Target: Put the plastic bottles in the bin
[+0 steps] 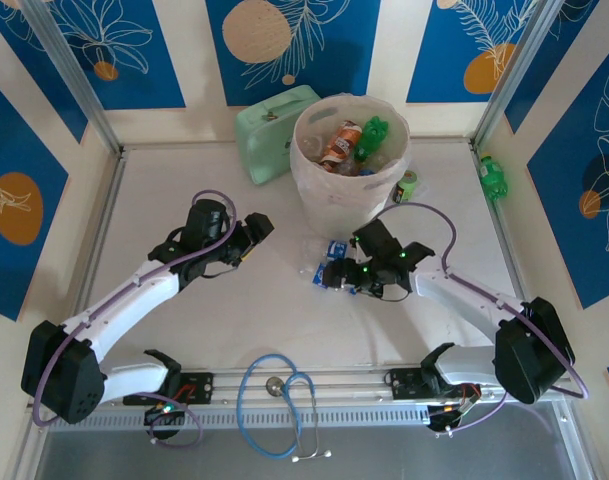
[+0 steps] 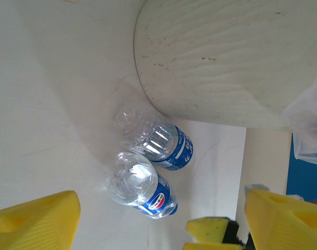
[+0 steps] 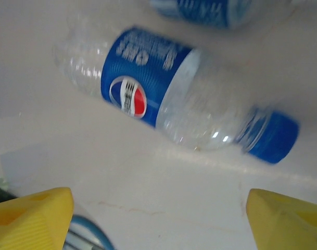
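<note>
Two clear bottles [image 1: 329,262] with blue labels lie on their sides on the desk [image 1: 184,190], close together, just near of the bin [image 1: 314,185] and against its foot. In the left wrist view the farther one [image 2: 159,144] lies at the bin wall [image 2: 226,62], the nearer one [image 2: 143,186] beside it. The bin holds more bottles, among them an orange-labelled bottle [image 1: 339,143] and a green one [image 1: 372,138]. The right claw [image 1: 356,280] is low, just right of the pair, jaws wide with nothing between them; its camera shows the blue-capped bottle [image 3: 168,99] lying ahead of the fingers [image 3: 30,219]. The left claw [image 1: 256,232] stands left of the pair, jaws wide and empty. A mint-green case [image 1: 274,130] touches the bin's left side; a dark-green can [image 1: 408,186] stands at its right. Another green bottle [image 1: 494,175] lies at the far right edge. A stethoscope [image 1: 279,400] lies at the near edge between the arm bases.
</note>
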